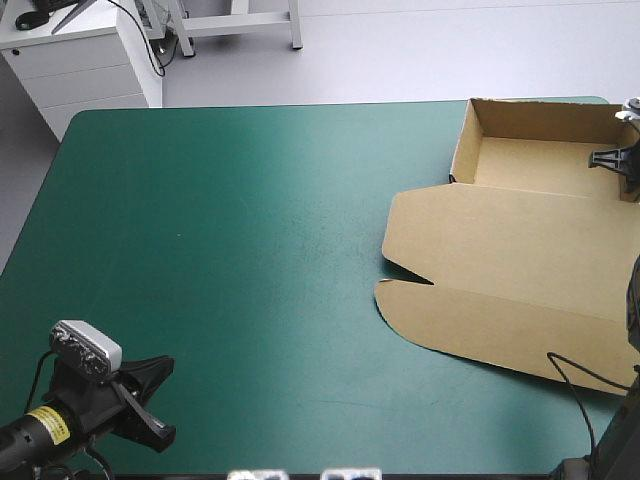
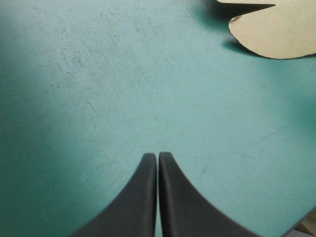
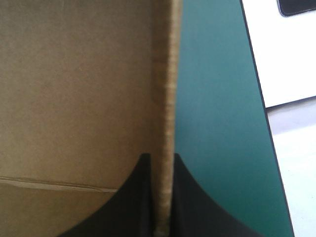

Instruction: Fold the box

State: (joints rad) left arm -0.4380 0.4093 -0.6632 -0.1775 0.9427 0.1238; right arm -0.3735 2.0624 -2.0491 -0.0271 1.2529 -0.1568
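Pinching box (image 1: 530, 165) wall: right jaws clamped | left jaws together above teal-green cover (image 1: 220, 250) | lid (image 1: 510, 250) flat

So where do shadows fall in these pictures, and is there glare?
High view: a pale sheen crosses the middle of the teal-green cover, no hard glare. Left wrist view: a shadow hugs the rounded flap of the box, and the cover dims beside the left gripper. Right wrist view: the cover past the wall in the right gripper lies shaded.

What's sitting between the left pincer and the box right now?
Nothing: only bare teal-green cover lies between the left pincer and the box, as the high and left wrist views show.
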